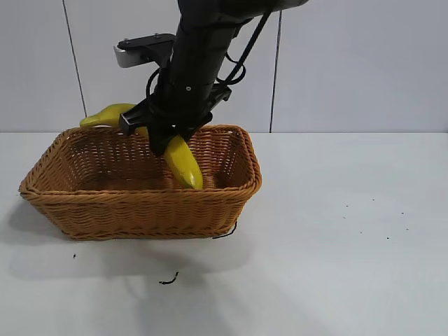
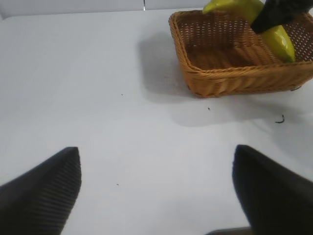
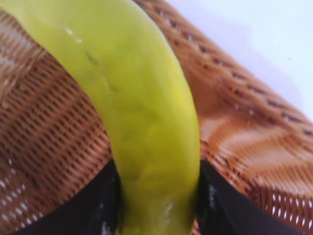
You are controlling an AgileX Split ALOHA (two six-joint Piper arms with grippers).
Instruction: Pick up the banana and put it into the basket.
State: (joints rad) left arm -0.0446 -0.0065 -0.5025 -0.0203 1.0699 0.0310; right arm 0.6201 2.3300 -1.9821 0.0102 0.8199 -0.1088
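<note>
My right gripper (image 1: 166, 140) is shut on the yellow banana (image 1: 183, 165) and holds it above the inside of the wicker basket (image 1: 140, 203). One end of the banana points down into the basket, the other sticks out past the far rim at the left. In the right wrist view the banana (image 3: 142, 122) sits between the black fingers (image 3: 73, 205) over the woven floor (image 3: 49, 137). My left gripper (image 2: 156, 196) is open and empty over bare table, away from the basket (image 2: 234, 73).
The white table (image 1: 336, 231) spreads to the right of and in front of the basket. A small dark scrap (image 1: 168, 280) lies in front of the basket. A grey panelled wall stands behind.
</note>
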